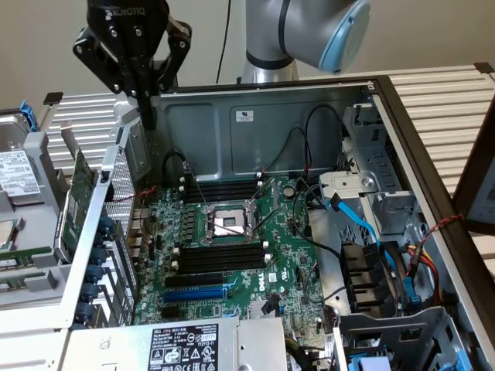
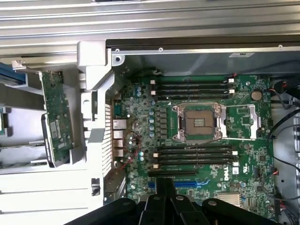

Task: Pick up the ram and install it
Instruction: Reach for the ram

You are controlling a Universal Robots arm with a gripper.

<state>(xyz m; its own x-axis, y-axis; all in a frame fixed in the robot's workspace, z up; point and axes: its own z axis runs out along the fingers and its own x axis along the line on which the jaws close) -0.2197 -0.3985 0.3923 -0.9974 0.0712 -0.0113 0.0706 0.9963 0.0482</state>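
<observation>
My gripper [image 1: 147,116] hangs high over the open computer case, above its wall on the exterior view's left, with its black fingers pressed together and nothing between them. In the wrist view the gripper [image 2: 164,183] is a dark closed tip over the blue slot. A thin green stick that looks like the ram [image 1: 17,262] lies in the grey rack at the exterior view's far left, well apart from the gripper. On the motherboard [image 1: 282,255], long black memory slots [image 1: 220,256] [image 2: 194,157] run on both sides of the processor socket [image 1: 228,222] [image 2: 197,122].
A larger green expansion card [image 1: 77,197] [image 2: 57,117] stands upright in a metal holder outside the case wall. Black cables [image 1: 309,124] and a blue cable [image 1: 363,224] cross the case's right side by the drive cage [image 1: 371,174]. The power supply [image 1: 182,348] sits at the front.
</observation>
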